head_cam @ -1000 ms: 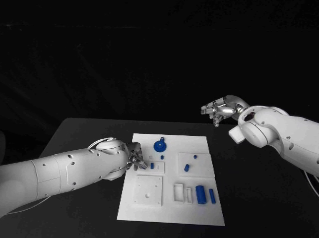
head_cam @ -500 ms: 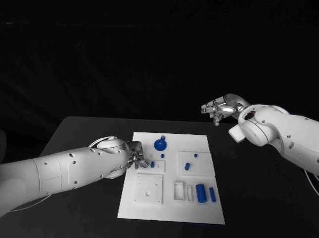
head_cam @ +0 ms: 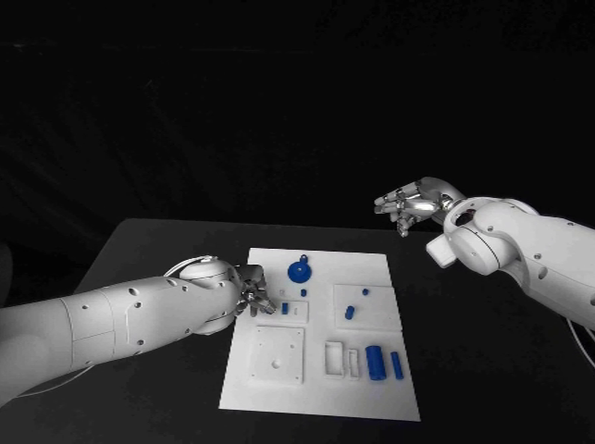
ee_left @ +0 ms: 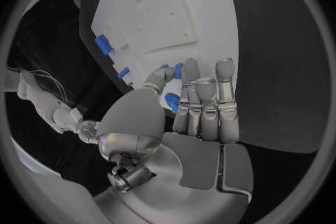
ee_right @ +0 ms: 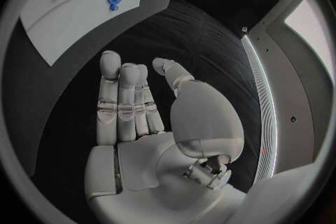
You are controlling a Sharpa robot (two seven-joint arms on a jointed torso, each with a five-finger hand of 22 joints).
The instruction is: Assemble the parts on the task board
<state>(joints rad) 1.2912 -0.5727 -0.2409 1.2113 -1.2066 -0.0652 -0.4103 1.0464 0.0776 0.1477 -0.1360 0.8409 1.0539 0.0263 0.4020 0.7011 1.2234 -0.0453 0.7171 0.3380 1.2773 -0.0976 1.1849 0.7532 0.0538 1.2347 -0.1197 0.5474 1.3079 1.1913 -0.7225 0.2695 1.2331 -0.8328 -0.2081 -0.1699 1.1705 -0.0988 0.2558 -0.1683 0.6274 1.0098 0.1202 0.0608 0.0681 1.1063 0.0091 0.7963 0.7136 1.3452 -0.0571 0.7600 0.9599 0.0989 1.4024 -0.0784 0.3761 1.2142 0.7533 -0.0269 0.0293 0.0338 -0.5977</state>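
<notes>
The white task board (head_cam: 318,333) lies flat in the lower middle of the head view, a long rectangle with raised square plates. A round blue part (head_cam: 299,271) with a small tab sits near its upper left. A small blue piece (head_cam: 349,313) rests at the centre, and two upright blue bars (head_cam: 375,361) stand side by side at lower right.

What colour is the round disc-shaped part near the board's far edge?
Blue; the round part shows best in the head view.

no readable text or labels, possibly too small on task board (head_cam: 321,370)
</notes>
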